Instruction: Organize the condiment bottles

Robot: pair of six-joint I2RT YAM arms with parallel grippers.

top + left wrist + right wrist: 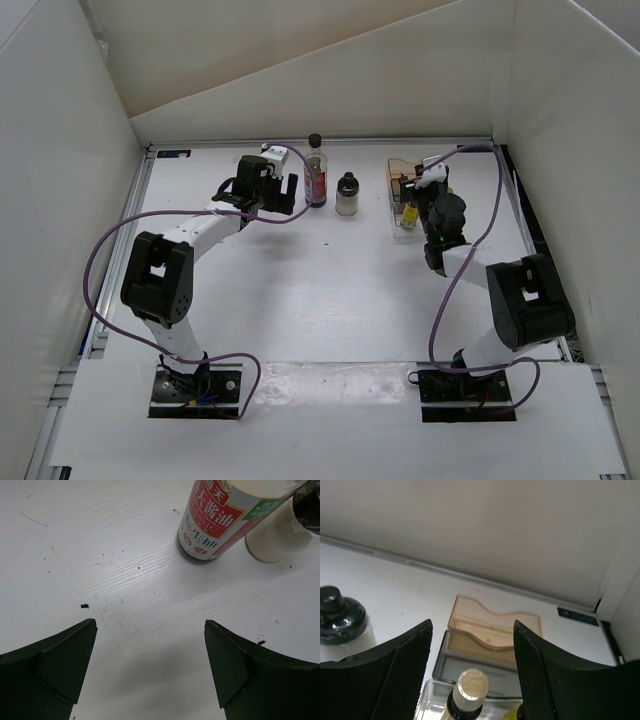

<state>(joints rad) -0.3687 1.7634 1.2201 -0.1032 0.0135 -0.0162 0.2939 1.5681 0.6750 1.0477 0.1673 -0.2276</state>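
Observation:
The tall dark-red bottle [316, 175] with a black cap stands at the back middle; its red label fills the top of the left wrist view [212, 520]. The squat whitish jar [347, 196] stands just right of it and shows in both wrist views [272, 537] [342, 625]. My left gripper [272, 198] [150, 630] is open and empty over bare table, left of the tall bottle. My right gripper [427, 190] [472, 627] is open above the rack [403, 180]. A small silver-capped bottle [470, 687] stands in the rack below its fingers. A yellow bottle [409, 214] [512, 714] stands beside it.
The clear-and-tan rack [492, 625] stands at the back right, near the right wall. White walls close in the table on three sides. Purple cables loop from both arms over the table.

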